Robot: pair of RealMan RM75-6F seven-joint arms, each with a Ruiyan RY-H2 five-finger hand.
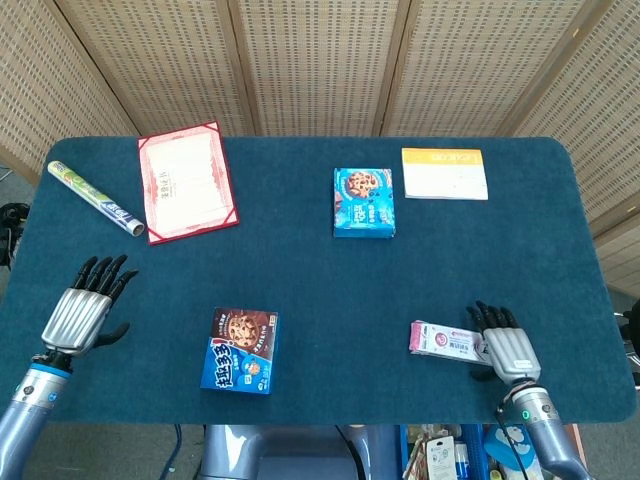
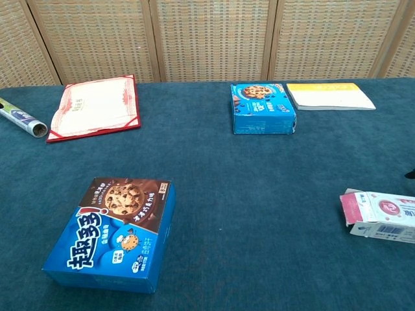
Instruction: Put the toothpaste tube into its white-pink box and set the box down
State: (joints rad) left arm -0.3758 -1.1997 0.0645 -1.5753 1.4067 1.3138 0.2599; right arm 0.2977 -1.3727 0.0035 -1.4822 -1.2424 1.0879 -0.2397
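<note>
Head view was taken as the guide, read from left to right. The left hand (image 1: 78,312) was held low over the near-left table (image 1: 300,270) edge, fingers spread and nothing in it. A foil roll (image 1: 95,197) and a red folder (image 1: 186,182) lay beyond it. The white-pink box (image 1: 447,340) was seen lying flat on the cloth at near right. Whether the tube was inside could not be told. The right hand (image 1: 505,344) was placed just beside the box's right end, fingers extended and apart, apparently released. The setting-down was judged nearly complete. To finish it well, the hand should be drawn straight back and up, so that the box is not nudged.
</note>
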